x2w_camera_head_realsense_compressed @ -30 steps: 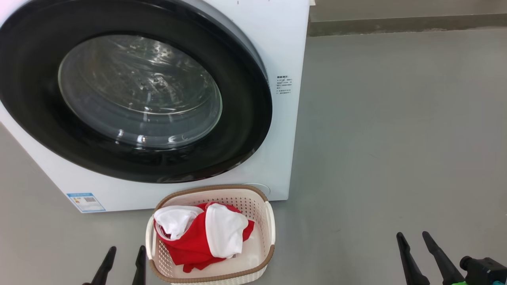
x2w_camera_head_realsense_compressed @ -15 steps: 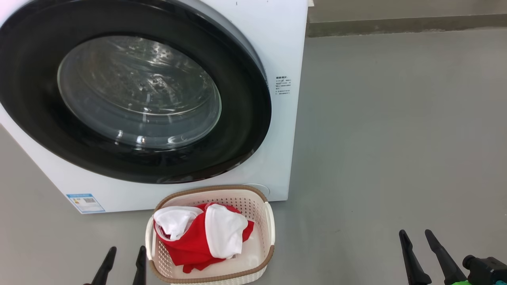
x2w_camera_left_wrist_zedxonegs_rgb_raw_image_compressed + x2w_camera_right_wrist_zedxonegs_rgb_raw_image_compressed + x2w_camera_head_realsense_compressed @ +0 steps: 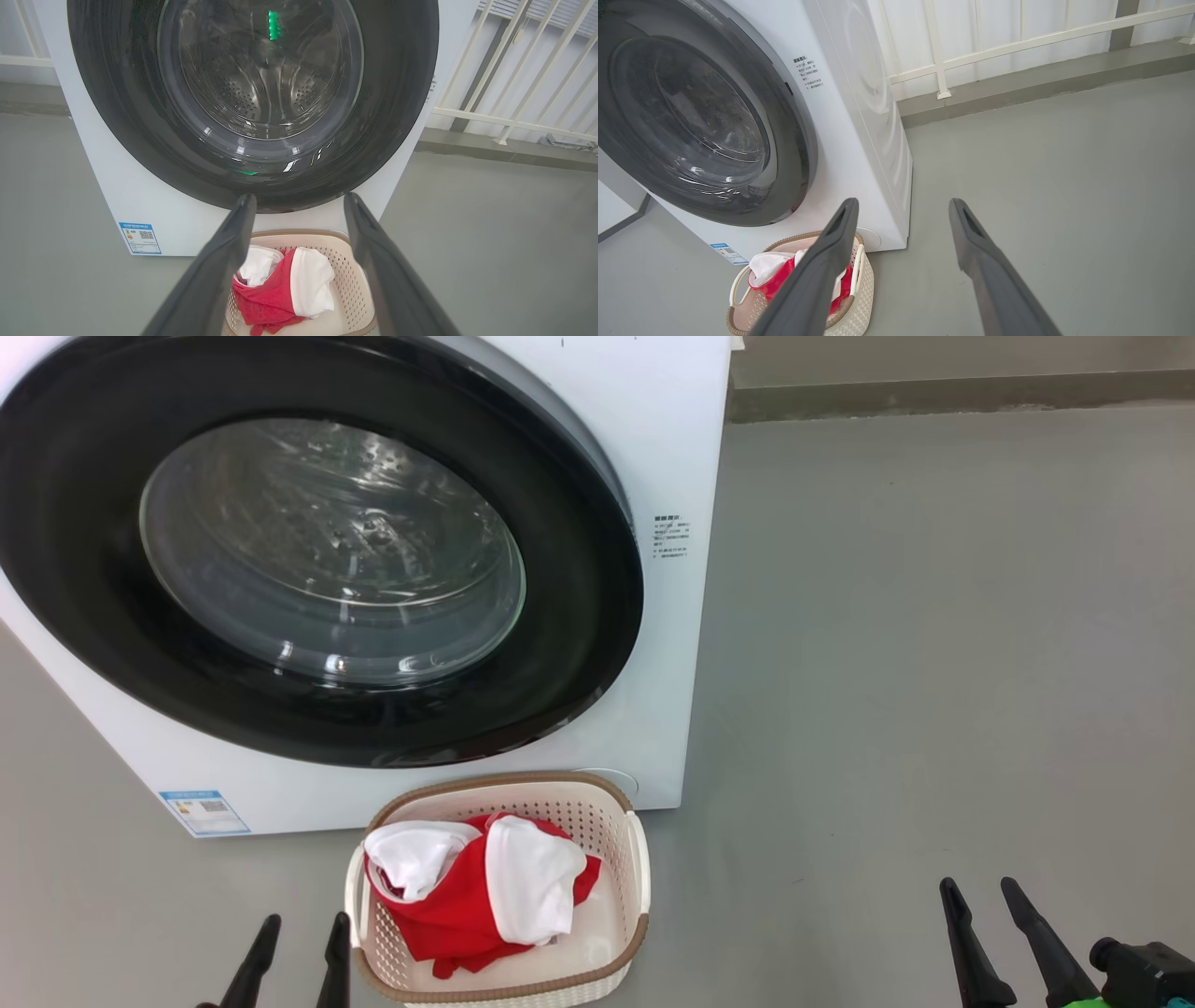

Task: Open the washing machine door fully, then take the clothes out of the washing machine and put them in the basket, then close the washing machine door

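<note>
The white washing machine [image 3: 667, 448] stands on the floor with its round black-rimmed door [image 3: 317, 551] shut flush against the front; the steel drum shows through the glass [image 3: 261, 70]. In front of it sits the cream basket [image 3: 635, 868] holding red and white clothes [image 3: 485, 896]. My left gripper [image 3: 301, 926] is open at the basket's left side, low in the head view. My right gripper [image 3: 980, 889] is open well to the right over bare floor. Both hold nothing. The basket [image 3: 348, 280] and clothes [image 3: 285, 289] lie between the left fingers [image 3: 219, 270] in the left wrist view.
Grey floor [image 3: 934, 663] spreads right of the machine. A low kerb [image 3: 934, 392] runs along the back, with a white railing [image 3: 1017, 37] above it. A blue label sticker [image 3: 203, 812] sits on the machine's lower front.
Almost nothing has changed; the head view wobbles slightly and both grippers stay open in place at the bottom edge.
</note>
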Controlling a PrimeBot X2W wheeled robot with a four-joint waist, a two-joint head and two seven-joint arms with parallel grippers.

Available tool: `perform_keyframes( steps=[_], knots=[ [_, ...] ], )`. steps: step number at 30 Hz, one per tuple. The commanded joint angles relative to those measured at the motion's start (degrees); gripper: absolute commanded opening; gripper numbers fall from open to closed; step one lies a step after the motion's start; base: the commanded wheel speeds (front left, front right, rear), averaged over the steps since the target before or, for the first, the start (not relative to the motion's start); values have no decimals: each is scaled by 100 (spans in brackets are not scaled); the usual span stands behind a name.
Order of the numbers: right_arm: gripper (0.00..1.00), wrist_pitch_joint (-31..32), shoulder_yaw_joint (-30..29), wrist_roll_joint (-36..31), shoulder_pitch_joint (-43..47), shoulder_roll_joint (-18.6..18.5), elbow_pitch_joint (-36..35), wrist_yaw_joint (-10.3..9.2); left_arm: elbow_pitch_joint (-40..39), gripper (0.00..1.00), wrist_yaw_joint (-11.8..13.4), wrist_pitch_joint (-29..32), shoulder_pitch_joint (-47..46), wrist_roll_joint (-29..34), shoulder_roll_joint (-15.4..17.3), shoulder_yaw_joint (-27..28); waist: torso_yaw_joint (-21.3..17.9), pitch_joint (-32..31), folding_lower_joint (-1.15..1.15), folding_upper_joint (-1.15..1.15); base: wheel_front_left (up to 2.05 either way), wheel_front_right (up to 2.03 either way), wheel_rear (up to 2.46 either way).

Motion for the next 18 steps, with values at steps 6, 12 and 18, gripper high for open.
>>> perform_keyframes(
  steps=[6,12,18],
  knots=[
    [0,6,28,8,0,82,206,1,213,0,9,10,28,-51,-73,-37,4,-6,0,0,0,0,0],
    [0,89,11,252,-47,139,273,1,295,0,7,94,-4,-334,-123,-16,5,-10,8,0,0,0,0],
    [0,173,-18,505,-95,150,254,1,287,0,6,178,-41,-630,-129,11,7,-10,4,0,0,0,0]
  ],
)
